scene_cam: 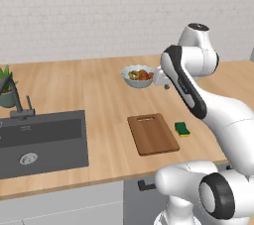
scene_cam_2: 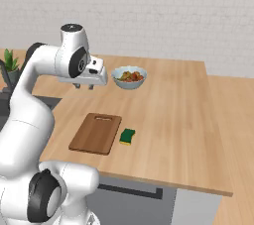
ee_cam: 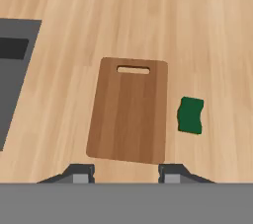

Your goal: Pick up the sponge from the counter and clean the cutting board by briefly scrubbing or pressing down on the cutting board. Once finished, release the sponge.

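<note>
Closest to the hand camera are the two small dark fingers (ee_cam: 83,175), spread apart with nothing between them, so the gripper (ee_cam: 127,175) is empty. It hangs high above the surface (scene_cam: 104,105), well apart from everything on it. Just past the fingers lies the cutting board (ee_cam: 128,110), flat on the surface near its front edge, with its slot handle at the end away from the robot. The sponge (ee_cam: 190,115) sits just beside the board's right long side, green top up, on the bare surface and not on the board. I cannot tell for sure if it touches the board, but there looks to be a thin strip of wood between them. Off to the left is the dark sink (scene_cam: 42,142) with its tap (scene_cam: 17,101), and a small plant (scene_cam: 6,86) stands at the far left just behind the sink. Farther back, toward the wall, is a bowl of food (scene_cam: 138,76). I think the job is only at its first step: the sponge is not picked up yet. Next the hand should go a little to the right, come down over the sponge with the fingers open on either side, and close on it gently. After that it can carry it onto the board and press.
</note>
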Controlling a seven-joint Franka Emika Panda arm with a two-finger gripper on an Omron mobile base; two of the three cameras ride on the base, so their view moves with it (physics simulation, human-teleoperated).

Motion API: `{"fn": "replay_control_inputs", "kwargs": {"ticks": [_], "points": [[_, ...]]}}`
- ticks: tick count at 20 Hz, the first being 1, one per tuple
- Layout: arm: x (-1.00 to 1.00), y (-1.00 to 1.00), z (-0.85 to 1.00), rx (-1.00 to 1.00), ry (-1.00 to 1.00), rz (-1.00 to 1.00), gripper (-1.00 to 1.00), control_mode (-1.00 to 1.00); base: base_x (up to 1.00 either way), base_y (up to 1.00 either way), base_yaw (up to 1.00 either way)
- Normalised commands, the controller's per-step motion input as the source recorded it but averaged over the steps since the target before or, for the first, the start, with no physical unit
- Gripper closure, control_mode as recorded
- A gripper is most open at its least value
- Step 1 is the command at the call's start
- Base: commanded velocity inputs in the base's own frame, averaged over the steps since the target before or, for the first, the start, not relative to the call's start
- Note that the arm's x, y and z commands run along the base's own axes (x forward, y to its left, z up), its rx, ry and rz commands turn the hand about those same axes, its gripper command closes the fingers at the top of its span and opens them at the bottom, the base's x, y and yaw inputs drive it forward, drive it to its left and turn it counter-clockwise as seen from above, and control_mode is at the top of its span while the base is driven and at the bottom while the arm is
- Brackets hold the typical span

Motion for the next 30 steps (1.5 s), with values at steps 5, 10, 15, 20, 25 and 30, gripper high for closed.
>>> {"fn": "replay_control_inputs", "kwargs": {"ticks": [5,10,15,20,25,30], "points": [[-0.03,-0.33,-0.07,0.01,0.00,-0.01,-1.00,-1.00,0.00,0.00,0.00],[0.02,-0.96,-0.43,0.00,0.11,-0.22,-1.00,-1.00,0.00,0.00,0.00],[0.37,-0.76,-0.85,-0.07,0.08,-0.11,-1.00,-1.00,0.00,0.00,0.00],[0.50,-0.17,-0.87,0.00,0.15,-0.06,-1.00,-1.00,0.00,0.00,0.00],[0.26,0.00,-0.97,0.04,0.13,0.00,-1.00,-1.00,0.00,0.00,0.00],[0.30,0.00,-0.88,-0.01,0.04,0.00,-1.00,-1.00,0.00,0.00,0.00]]}}
